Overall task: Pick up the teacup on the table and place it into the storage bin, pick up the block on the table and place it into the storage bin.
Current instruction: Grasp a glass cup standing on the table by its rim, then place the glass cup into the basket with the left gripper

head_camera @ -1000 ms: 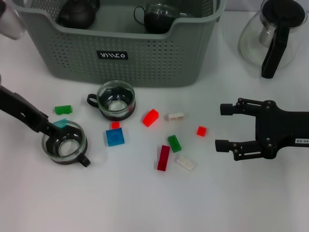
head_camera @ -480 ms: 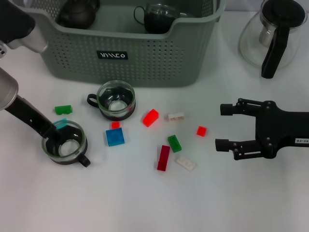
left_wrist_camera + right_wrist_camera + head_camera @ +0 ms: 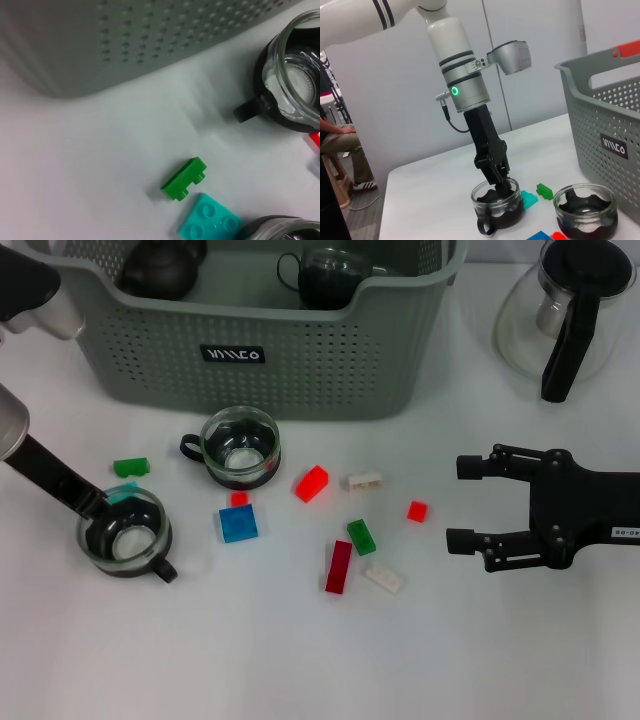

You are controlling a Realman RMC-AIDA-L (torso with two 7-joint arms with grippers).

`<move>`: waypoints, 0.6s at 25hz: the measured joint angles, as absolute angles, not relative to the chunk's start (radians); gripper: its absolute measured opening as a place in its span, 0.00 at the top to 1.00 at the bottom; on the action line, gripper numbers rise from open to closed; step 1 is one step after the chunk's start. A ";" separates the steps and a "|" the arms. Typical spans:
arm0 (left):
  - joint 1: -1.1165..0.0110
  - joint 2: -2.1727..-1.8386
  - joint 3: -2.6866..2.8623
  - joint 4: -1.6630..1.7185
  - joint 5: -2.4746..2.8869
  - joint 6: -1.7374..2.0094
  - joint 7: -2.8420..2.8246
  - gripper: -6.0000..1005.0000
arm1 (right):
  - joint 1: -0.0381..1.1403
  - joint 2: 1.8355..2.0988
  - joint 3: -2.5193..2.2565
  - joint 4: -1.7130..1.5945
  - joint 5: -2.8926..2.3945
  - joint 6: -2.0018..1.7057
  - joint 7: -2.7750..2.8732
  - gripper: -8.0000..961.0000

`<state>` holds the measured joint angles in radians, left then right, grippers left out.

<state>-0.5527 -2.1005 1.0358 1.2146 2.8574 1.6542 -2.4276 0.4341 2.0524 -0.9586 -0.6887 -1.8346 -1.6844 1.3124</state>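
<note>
A glass teacup (image 3: 122,537) with a black base stands at the table's left. My left gripper (image 3: 95,508) is closing on its rim, one finger inside the cup; the right wrist view shows this. A second teacup (image 3: 240,447) stands in front of the grey-green storage bin (image 3: 260,360). Several blocks lie around, among them a green block (image 3: 130,467), a teal one (image 3: 122,494), a blue one (image 3: 238,524) and a red one (image 3: 311,483). My right gripper (image 3: 460,503) hovers open at the right, holding nothing.
A glass teapot (image 3: 565,310) with a black handle stands at the back right. Inside the bin are a dark teapot (image 3: 160,270) and another cup (image 3: 330,278). More blocks lie mid-table: green (image 3: 361,537), dark red (image 3: 339,567), white (image 3: 384,577).
The left gripper and the teacup it is closing on have shifted a little to the left. The right arm has not moved.
</note>
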 joint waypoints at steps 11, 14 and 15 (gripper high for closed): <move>-0.559 -2.085 0.915 1.206 2.845 1.683 -2.403 0.94 | 0.435 2.052 -0.957 -0.689 -1.833 -1.684 1.318 0.01; -0.564 -2.081 0.829 1.202 2.810 1.724 -2.338 0.95 | 0.435 2.052 -0.957 -0.689 -1.832 -1.684 1.319 0.01; -0.569 -2.072 0.772 1.188 2.775 1.755 -2.301 0.95 | 0.435 2.052 -0.957 -0.689 -1.831 -1.684 1.319 0.01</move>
<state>-0.5692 -2.0719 0.7721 1.1885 2.7754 1.7550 -2.3012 0.4350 2.0523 -0.9571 -0.6887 -1.8312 -1.6842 1.3190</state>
